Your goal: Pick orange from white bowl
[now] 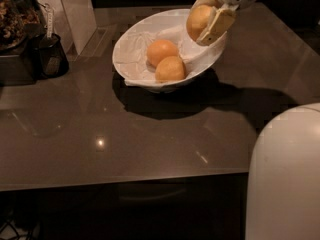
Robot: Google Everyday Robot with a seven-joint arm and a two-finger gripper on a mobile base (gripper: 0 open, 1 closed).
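The robot's two-finger gripper (201, 25) is hanging at the upper right of the frame, its beige jaws gripping a round, pale yellowish-orange fruit, the orange (197, 18). One jaw is lying along the fruit's right side and the other is showing above it. The orange is sitting, in the picture, over the far right rim of the large, glossy white bowl (119, 54), which is showing a slanted oval rim and a lining of crumpled white paper (135, 39); whether the fruit is touching that lining cannot be told. Two more fruits are lying against each other in the middle of the bowl: a deeper reddish-orange fruit (161, 51) toward the back and a smaller plain orange fruit (170, 69) just in front of it, both apart from the gripped one. The bowl is resting on a dark, glossy brown surface (100, 129) and throwing a wide shadow toward the lower right. A dark container (50, 59) is standing at the left edge, near a pale upright panel (70, 9) in the upper left corner. A rounded white part of the robot's body (285, 179) is filling the lower right corner.
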